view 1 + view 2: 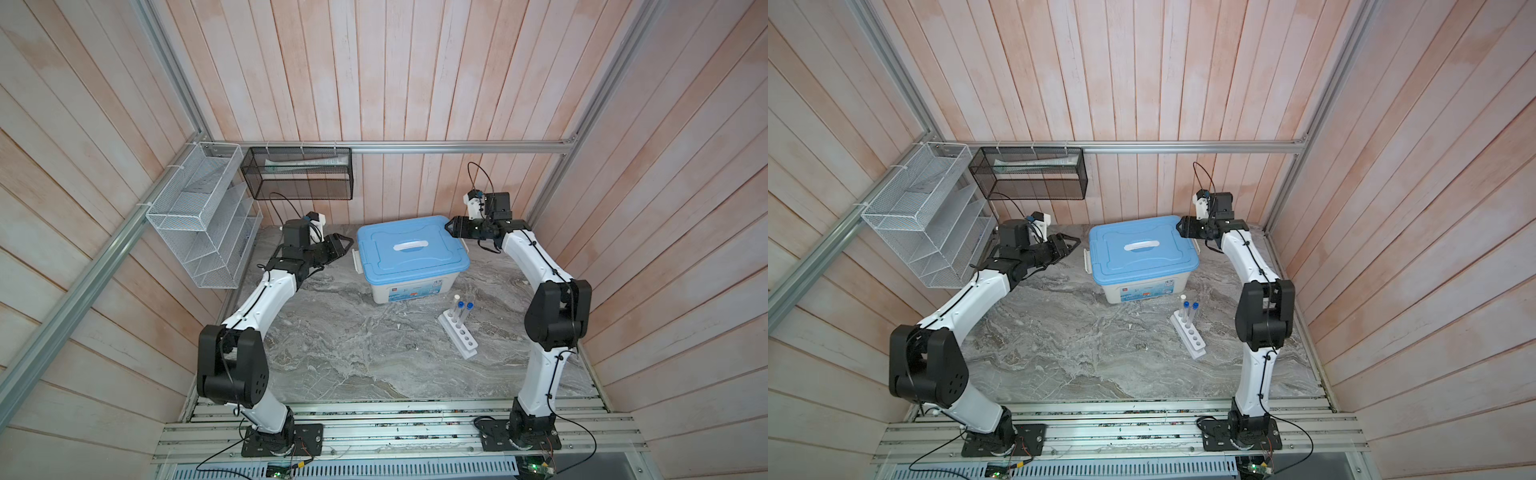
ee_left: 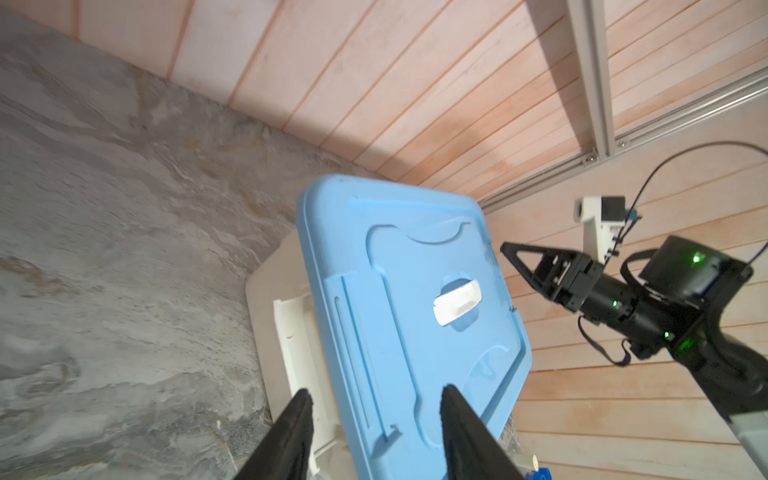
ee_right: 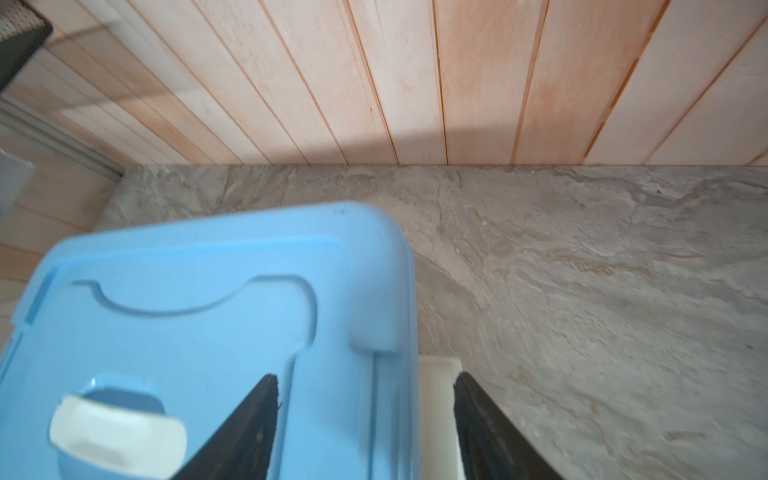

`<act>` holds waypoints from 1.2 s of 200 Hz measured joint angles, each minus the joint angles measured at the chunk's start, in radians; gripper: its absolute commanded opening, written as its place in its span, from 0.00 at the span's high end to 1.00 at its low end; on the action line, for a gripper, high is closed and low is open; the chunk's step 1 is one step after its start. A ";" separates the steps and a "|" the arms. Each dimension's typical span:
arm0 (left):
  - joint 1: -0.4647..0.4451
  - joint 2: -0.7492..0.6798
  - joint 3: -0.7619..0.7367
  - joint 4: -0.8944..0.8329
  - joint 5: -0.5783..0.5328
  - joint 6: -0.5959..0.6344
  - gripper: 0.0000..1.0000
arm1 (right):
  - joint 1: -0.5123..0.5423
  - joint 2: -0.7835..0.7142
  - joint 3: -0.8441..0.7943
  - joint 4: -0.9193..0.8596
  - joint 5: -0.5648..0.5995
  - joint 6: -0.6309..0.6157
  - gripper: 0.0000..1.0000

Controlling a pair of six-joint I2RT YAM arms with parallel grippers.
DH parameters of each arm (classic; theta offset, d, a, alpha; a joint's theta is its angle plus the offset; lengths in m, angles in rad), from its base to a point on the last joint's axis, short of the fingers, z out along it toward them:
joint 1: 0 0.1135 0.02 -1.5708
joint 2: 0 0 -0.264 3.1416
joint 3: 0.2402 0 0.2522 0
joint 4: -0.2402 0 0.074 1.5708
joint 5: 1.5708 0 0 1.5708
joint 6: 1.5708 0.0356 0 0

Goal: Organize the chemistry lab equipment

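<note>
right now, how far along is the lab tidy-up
Done: three tubes stand in the white rack; blue lid sits on the box. In hand: nothing; left tool and right tool open at the box's sides. Left: rack out on the table; other equipment not visible.

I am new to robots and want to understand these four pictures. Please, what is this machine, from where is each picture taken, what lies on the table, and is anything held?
These are two robot arms, each ending in a two-fingered gripper. Two pictures look down on the whole scene from above; the other two come from cameras on the wrists. On the grey table stand a white box with a blue lid and a white rack holding three capped tubes. The left gripper and the right gripper flank the box, both open, holding nothing.
</note>
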 measured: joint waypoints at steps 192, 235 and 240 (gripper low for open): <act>0.043 -0.044 -0.212 0.164 0.021 -0.171 0.44 | -0.089 -0.050 -0.308 0.289 -0.280 0.016 0.14; 0.043 -0.011 -0.214 0.183 0.042 -0.194 0.44 | -0.089 -0.034 -0.308 0.323 -0.316 0.037 0.18; 0.043 -0.009 -0.216 0.186 0.043 -0.196 0.44 | -0.089 -0.034 -0.308 0.324 -0.316 0.042 0.19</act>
